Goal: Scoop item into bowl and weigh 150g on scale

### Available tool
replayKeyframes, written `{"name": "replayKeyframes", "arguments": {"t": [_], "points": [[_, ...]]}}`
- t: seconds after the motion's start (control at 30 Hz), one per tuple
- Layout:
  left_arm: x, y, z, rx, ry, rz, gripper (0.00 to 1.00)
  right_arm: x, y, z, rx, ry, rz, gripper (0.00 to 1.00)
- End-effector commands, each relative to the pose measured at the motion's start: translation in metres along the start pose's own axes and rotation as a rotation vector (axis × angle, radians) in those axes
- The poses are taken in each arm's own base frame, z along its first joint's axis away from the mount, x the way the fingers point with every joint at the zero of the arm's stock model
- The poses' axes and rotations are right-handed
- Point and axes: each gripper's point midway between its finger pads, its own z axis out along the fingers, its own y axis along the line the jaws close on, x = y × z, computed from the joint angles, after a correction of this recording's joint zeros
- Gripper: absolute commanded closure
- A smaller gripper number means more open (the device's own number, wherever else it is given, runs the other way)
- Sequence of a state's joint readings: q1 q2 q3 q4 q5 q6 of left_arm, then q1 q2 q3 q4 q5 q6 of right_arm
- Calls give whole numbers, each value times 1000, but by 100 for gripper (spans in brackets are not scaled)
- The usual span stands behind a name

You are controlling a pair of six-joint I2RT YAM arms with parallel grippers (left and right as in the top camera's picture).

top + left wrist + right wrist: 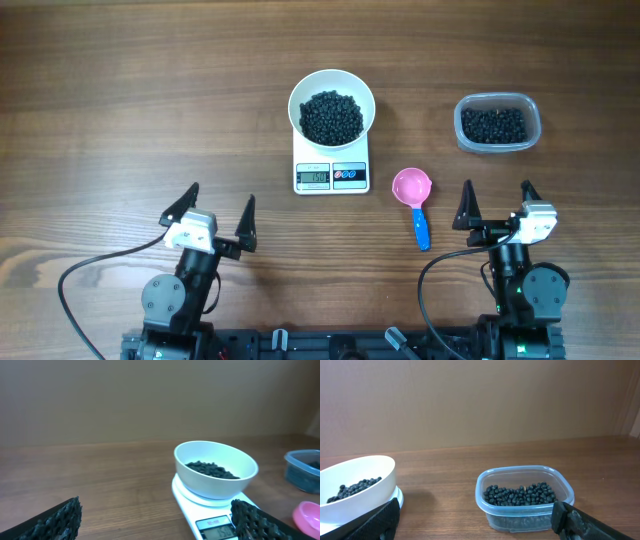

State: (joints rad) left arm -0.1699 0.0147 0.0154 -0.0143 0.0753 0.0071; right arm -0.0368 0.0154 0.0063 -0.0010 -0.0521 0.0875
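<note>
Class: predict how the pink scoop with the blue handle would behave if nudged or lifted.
The scoop looks like thin plastic, so it is probably light and stiff. Its narrow handle lies flat, so a sideways nudge would likely spin or slide it on the smooth wooden table rather than roll it.

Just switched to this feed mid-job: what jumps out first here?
The white bowl, heaped with black pellets, sits on the scale at the centre of the table. Right of it lie an empty pink scoop and a clear tub of more pellets. The left gripper and right gripper stand open, holding nothing.
</note>
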Motion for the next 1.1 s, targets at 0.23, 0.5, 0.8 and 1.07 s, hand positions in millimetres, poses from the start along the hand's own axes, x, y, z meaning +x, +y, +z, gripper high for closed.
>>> {"name": "replayKeyframes", "arguments": {"t": [0.23, 0.5, 0.8, 1.07], "points": [[9, 31, -3, -147, 20, -49, 0, -3, 0, -1, -6, -13, -10, 0], [16, 27, -3, -124, 49, -53, 0, -3, 0, -1, -5, -13, -10, 0], [16, 28, -3, -130, 42, -152, 0, -3, 0, -1, -6, -13, -10, 0], [16, 28, -3, -130, 43, -149, 0, -3, 0, -1, -6, -13, -10, 0]]}}
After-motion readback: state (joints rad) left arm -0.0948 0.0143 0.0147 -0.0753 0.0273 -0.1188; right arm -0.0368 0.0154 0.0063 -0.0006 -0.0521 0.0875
